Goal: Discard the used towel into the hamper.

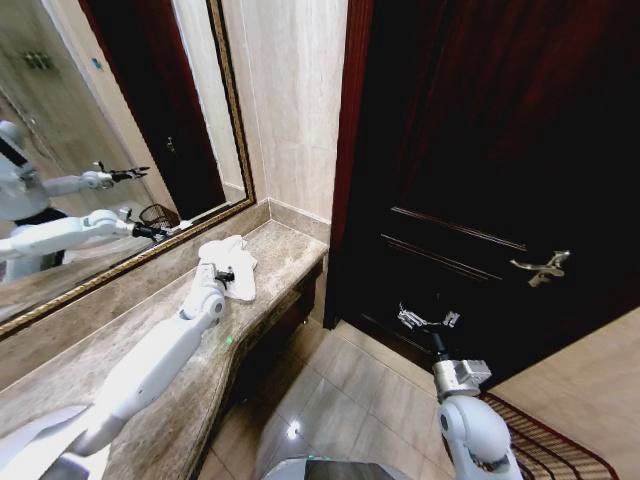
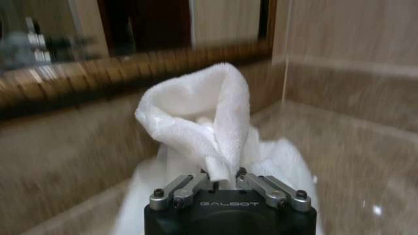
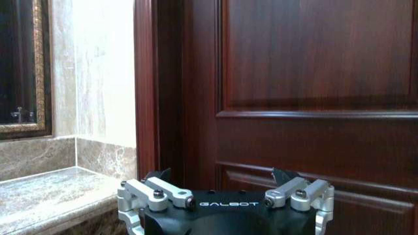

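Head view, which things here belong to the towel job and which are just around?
Part of the job:
towel, pinched by the left claw
hamper on the floor

Just around:
mirror
door
door handle
right claw, open, idle by the door

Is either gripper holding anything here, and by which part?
The left gripper pinches a raised fold of the white towel on the counter. The right gripper is open, holding nothing.

Open floor between counter and dark door; mirror behind counter.
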Robot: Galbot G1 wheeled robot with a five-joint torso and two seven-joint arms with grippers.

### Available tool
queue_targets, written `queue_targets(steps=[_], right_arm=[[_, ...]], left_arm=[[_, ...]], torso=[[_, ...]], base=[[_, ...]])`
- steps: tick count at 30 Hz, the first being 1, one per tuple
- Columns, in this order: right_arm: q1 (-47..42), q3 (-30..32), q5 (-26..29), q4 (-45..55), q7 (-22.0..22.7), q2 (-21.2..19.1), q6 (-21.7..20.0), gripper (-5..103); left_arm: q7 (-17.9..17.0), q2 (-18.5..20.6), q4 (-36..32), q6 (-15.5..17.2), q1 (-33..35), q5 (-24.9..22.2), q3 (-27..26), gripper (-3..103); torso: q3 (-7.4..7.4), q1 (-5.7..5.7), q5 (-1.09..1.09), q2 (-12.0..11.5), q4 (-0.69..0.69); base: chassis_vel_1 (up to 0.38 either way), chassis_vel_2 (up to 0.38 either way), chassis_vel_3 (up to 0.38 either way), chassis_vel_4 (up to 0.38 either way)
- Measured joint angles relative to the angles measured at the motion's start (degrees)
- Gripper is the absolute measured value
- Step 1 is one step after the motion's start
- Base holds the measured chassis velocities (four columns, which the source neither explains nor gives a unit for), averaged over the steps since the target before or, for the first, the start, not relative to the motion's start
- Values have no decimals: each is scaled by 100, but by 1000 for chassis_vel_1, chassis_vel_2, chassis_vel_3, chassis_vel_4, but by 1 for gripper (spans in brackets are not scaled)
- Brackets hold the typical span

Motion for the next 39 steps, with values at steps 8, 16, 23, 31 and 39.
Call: queue_targets(steps=[8, 16, 23, 31, 39], right_arm=[[126, 64, 257, -42, 146, -446, -147, 100], [177, 192, 640, 88, 209, -468, -339, 100], [44, 250, 665, 434, 212, -351, -611, 100], [-325, 522, 387, 831, -52, -176, -494, 100], [-399, 422, 132, 1072, -171, 32, -563, 100]], left_arm=[[779, 131, -1382, -623, 1510, 1013, -1398, 8], [966, -43, -2574, -643, 2748, 1293, -2409, 8], [2436, -979, -2951, -1410, 4087, 2284, -3718, 8], [3143, -2170, -3145, -2765, 5306, 2716, -4166, 8], [3112, -2380, -3237, -2938, 5367, 2836, -3864, 8]], torso=[[-1, 0, 0, 0, 2], [-1, -1, 5, 0, -2], [-1, -1, -1, 1, 1], [-1, -1, 1, 1, 0], [-1, -1, 0, 1, 0]], base=[[0, 0, 0, 0], [0, 0, 0, 0], [0, 0, 0, 0], [0, 0, 0, 0], [0, 0, 0, 0]])
